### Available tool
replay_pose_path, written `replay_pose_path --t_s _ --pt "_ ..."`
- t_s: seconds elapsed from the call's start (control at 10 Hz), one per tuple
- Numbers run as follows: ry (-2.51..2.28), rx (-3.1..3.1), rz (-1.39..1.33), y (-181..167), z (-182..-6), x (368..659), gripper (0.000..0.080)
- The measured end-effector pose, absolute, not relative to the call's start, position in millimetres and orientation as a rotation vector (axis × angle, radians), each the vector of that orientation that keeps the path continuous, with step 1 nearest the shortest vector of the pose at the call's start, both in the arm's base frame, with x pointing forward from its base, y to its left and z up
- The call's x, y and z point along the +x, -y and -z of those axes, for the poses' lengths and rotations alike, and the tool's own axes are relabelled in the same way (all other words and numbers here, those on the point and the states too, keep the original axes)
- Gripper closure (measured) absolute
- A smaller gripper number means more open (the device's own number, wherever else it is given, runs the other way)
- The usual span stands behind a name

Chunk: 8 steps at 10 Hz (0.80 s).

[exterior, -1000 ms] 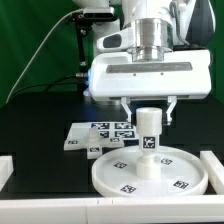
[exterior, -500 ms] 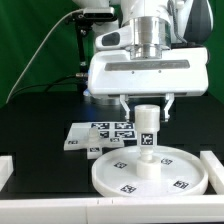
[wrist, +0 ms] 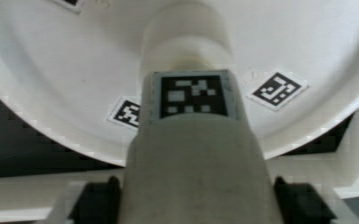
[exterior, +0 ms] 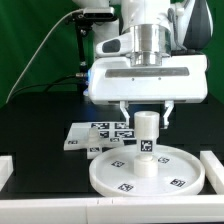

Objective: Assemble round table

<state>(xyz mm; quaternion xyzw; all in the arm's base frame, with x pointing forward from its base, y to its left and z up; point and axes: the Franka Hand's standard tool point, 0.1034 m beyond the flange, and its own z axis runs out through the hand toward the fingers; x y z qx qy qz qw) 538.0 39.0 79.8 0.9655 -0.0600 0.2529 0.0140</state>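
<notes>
Exterior view: the rimmed round disc [exterior: 100,173] lies flat, and the leg [exterior: 147,142] stands upright at the disc's centre, its long axis vertical. Nothing else sits within the disc's rim. My gripper [exterior: 147,113] hangs straight above the disc's centre, fingers [exterior: 125,108] spread either side of the leg's top and clamping it. The marker board [exterior: 78,138] lies just behind the disc.

Wrist view: the leg [wrist: 194,110] runs straight away from the gripper [wrist: 197,196] down to the disc [wrist: 51,70], held between both fingers. I judge the next move turns on that vertical line.
</notes>
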Motion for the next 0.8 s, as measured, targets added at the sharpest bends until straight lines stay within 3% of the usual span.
replay_pose_path --t_s 0.8 --pt "0.182 2.999 -0.817 -42 -78.0 553 0.0392"
